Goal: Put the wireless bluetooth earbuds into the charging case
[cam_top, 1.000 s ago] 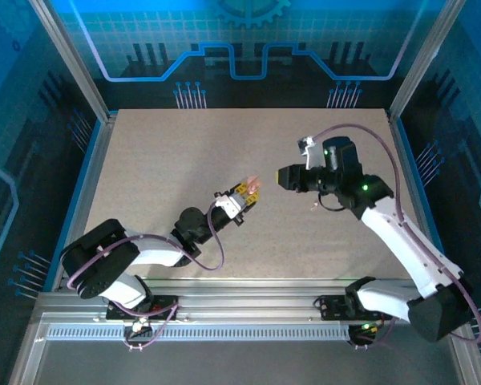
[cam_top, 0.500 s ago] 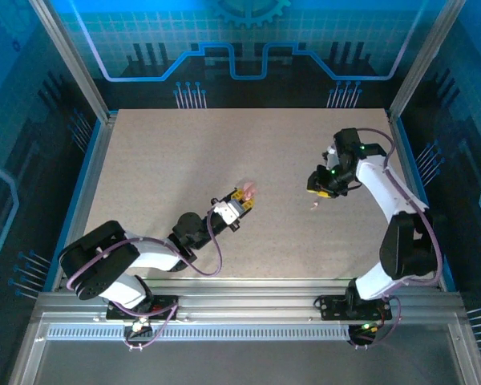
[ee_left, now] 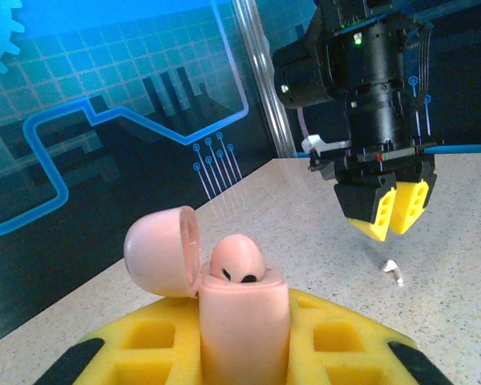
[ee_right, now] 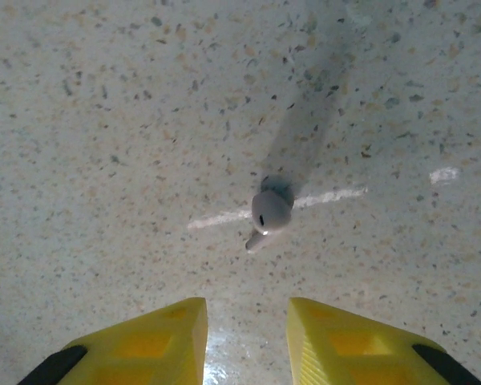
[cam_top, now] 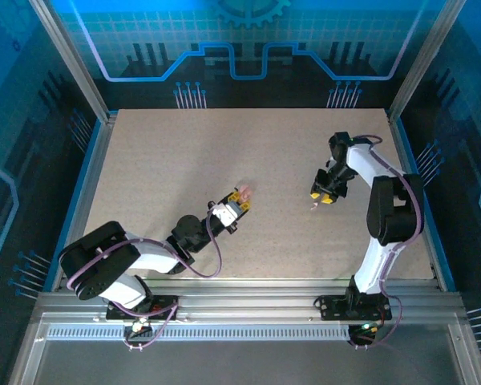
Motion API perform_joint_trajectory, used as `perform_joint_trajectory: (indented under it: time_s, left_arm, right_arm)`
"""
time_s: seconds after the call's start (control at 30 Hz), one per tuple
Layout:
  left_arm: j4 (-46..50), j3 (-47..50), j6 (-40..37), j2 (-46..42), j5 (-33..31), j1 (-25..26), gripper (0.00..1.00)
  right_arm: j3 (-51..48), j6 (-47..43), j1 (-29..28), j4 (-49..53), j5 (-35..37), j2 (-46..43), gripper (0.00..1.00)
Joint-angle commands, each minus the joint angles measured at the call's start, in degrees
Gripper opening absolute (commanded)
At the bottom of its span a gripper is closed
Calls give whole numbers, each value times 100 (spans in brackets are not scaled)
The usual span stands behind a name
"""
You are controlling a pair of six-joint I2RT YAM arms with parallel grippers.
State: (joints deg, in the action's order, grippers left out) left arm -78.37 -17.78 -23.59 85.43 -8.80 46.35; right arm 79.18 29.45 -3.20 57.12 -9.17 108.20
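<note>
My left gripper [cam_top: 237,199] is shut on a pale pink charging case [ee_left: 242,317], held upright between its yellow fingers [ee_left: 144,341]. The case lid [ee_left: 159,250] hangs open to the left, and one pink earbud [ee_left: 236,260] sits in the case. A second pale earbud [ee_right: 270,212] lies loose on the table, seen too in the top view [cam_top: 313,206] and the left wrist view [ee_left: 393,271]. My right gripper [ee_right: 247,337] points straight down just above and beside it, open, with nothing between its fingers. From the left wrist it hangs at upper right [ee_left: 387,210].
The speckled beige table [cam_top: 184,152] is bounded by metal rails and blue panels on all sides. A faint white streak [ee_right: 224,216] marks the surface under the loose earbud.
The right arm has folded back toward the right and brought its gripper down over the loose earbud. The left gripper with the case has drifted slightly toward the near left.
</note>
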Motion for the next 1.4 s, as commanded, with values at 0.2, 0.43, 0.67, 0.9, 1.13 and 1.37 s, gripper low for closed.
perform_joint_trajectory:
  time_s: [0.2,0.43,0.67,0.9,1.13,1.37]
  left_arm:
    - [-197,36,-69,-95,-129,38,17]
    - [-196,-16,-75,-61,-117,37,17]
    - [-201,-92,-40,-14,-52,37,17]
    - [-195,-112,-75,9,-78,38,17]
    - [-199,-121,-84,18,-79,32,18]
    - [-201,-92,-100,-4,-60,32,18]
  right_arm:
    - [169,132,51,88,201,443,32]
    - [146,78,39,28,304,617,32]
    - [271,-16,30,7,263,794,30]
    - [302,-58,-15,-26,134,922,28]
    - [432,-98,-108,42,134,1075,26]
    - [453,-150,-228,207,466,1030,21]
